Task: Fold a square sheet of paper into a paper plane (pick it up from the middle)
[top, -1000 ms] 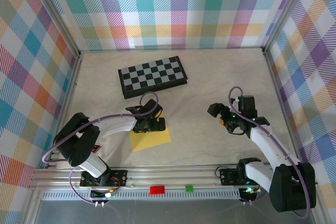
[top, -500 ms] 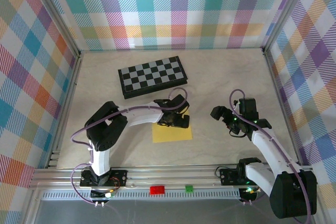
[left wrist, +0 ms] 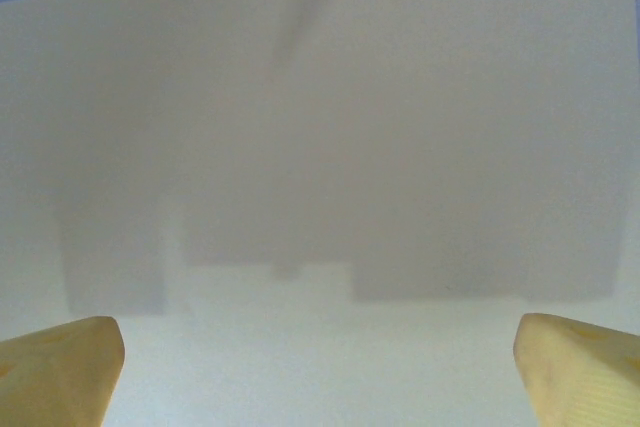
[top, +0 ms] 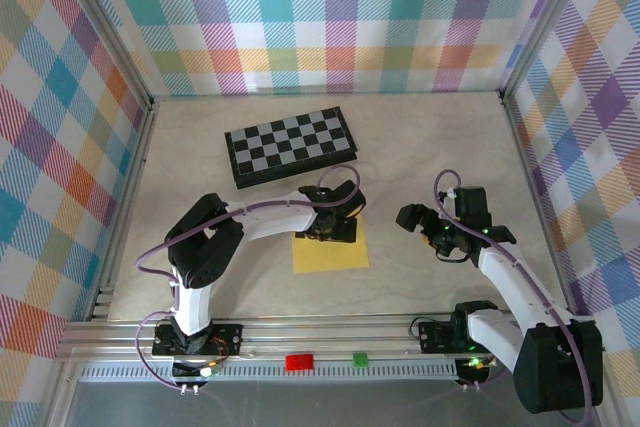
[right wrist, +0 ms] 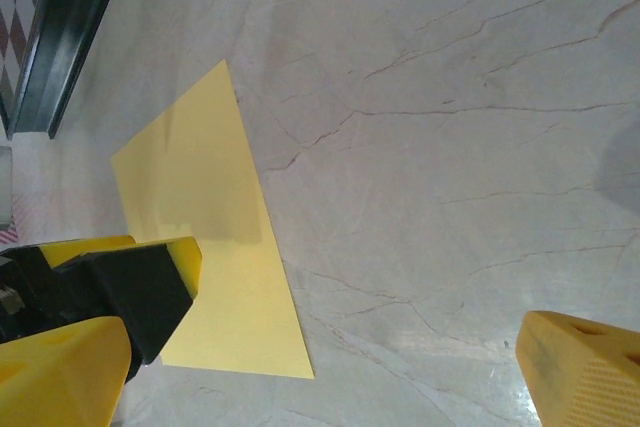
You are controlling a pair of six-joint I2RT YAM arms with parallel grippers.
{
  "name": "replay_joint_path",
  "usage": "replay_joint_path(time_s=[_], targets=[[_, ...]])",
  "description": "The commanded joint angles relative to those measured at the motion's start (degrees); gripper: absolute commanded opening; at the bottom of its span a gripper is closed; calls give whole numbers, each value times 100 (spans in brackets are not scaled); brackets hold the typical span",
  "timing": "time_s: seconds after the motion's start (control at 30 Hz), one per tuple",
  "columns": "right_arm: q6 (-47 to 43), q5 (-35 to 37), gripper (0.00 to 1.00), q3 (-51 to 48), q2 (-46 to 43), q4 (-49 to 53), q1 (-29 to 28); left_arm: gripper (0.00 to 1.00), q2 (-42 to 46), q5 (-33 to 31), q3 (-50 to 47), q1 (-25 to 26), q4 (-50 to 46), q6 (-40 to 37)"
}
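Observation:
The square sheet of paper (top: 330,253) lies flat and unfolded on the table, in front of the chessboard (top: 290,145). My left gripper (top: 336,228) is low over the sheet's far edge. In the left wrist view it (left wrist: 320,387) is open, its fingertips (left wrist: 60,372) wide apart, and the pale paper (left wrist: 330,147) spreads under them. My right gripper (top: 422,228) hovers open to the right of the sheet, apart from it. In the right wrist view it (right wrist: 320,377) holds nothing, and the yellow sheet (right wrist: 205,237) lies to the left. The paper plane is not yet folded.
The chessboard's dark edge (right wrist: 70,27) is at the top left of the right wrist view. Bare marbled table (top: 430,147) lies right of and behind the sheet. Plaid walls close in three sides, and a metal rail (top: 320,332) runs along the near edge.
The left arm swung right, and the sheet slid with it from the left-centre to the middle and turned square. In the last half second both barely shifted. The right gripper stayed nearly still.

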State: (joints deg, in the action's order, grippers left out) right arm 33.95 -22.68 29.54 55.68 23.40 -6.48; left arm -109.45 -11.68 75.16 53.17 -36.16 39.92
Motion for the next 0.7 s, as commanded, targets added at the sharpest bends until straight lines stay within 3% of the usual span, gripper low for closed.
replay_joint_path(time_s=[0.0,0.67], targets=[[-73,-224,99,-19,18,36,-2,100,-82,-126,206,27,-330,416],[38,-177,99,-54,-20,115,-2,100,-505,-187,510,23,-440,619]])
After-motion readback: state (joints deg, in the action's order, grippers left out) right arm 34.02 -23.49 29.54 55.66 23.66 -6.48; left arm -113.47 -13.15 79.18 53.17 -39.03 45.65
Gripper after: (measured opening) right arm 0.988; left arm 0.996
